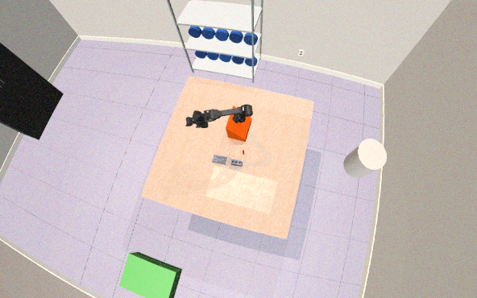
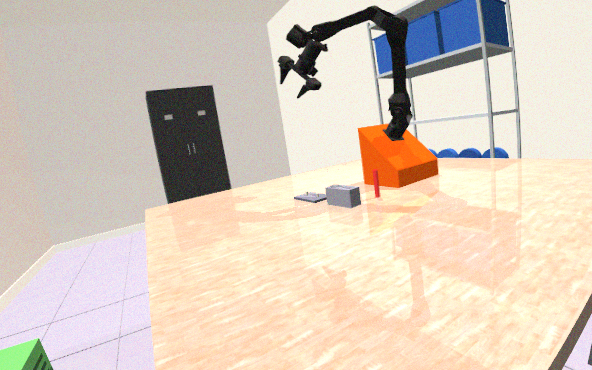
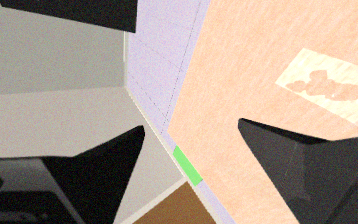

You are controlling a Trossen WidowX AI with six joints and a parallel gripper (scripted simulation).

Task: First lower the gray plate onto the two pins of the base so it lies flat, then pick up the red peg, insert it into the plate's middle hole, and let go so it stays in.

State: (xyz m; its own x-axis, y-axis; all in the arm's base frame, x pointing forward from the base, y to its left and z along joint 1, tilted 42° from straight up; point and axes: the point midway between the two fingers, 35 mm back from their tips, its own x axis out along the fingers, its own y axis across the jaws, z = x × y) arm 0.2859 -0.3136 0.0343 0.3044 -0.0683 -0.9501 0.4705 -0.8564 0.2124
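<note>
The thick gray plate lies flat on the table, just right of the thin gray base. The red peg point(image 1: 243, 151) point(image 2: 376, 183) stands upright on the table between the plate and the orange arm mount point(image 1: 238, 128) point(image 2: 398, 157). My gripper point(image 1: 189, 120) point(image 2: 294, 86) point(image 3: 190, 126) is open and empty. It hangs high in the air, well above and to the left of the plate, over the table's left edge. The wrist view shows neither the plate, the base nor the peg.
The wooden table point(image 1: 256, 117) point(image 2: 318, 280) point(image 3: 260, 75) carries a pale rectangle point(image 1: 242, 193). A metal shelf point(image 1: 220, 40) point(image 2: 448, 60) with blue bins stands behind the mount. A green box point(image 1: 149, 278) point(image 3: 187, 165), a white cylinder point(image 1: 365, 158) and a black cabinet point(image 2: 188, 142) stand around the table.
</note>
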